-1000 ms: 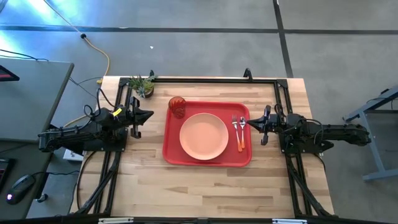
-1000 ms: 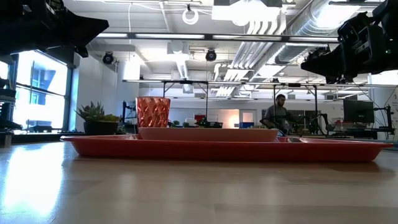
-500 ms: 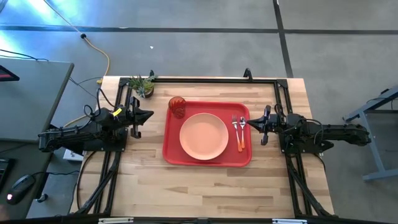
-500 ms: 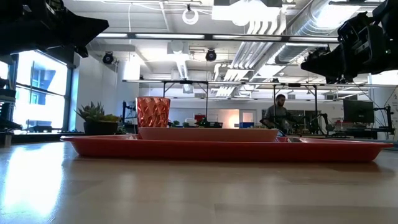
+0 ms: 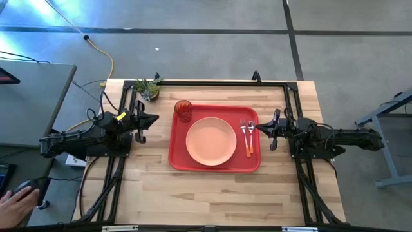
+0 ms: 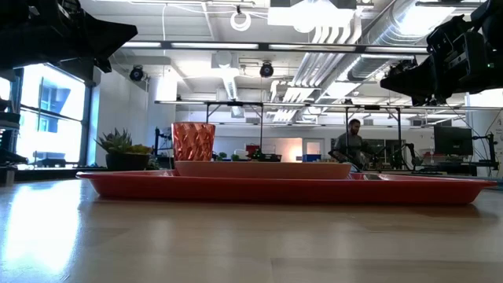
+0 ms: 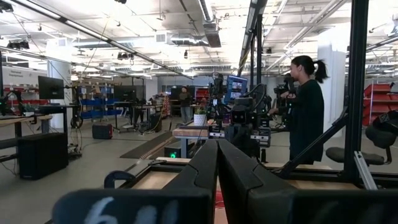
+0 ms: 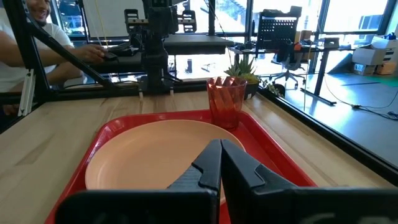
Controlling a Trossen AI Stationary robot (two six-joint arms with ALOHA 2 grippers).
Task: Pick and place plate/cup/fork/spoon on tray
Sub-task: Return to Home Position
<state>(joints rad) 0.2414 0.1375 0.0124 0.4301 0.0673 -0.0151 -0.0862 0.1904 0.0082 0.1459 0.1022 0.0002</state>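
The red tray (image 5: 177,158) lies in the middle of the table. The peach-pink plate (image 5: 211,140) rests flat in its middle. The orange-red cup (image 5: 183,110) stands upright in the tray's far left corner. The fork (image 5: 244,131) and the spoon (image 5: 250,132) lie side by side on the tray, right of the plate. My left gripper (image 5: 156,118) is shut and empty, left of the tray. My right gripper (image 5: 258,126) is shut and empty, above the tray's right edge. The right wrist view shows the plate (image 8: 149,155), the cup (image 8: 226,102) and the tray (image 8: 273,163).
A small green potted plant (image 5: 149,89) stands at the table's far left corner. Black frame rails (image 5: 206,84) run along the far edge and both sides. A person's hand (image 5: 13,203) is at a mouse left of the table. People stand in the room beyond.
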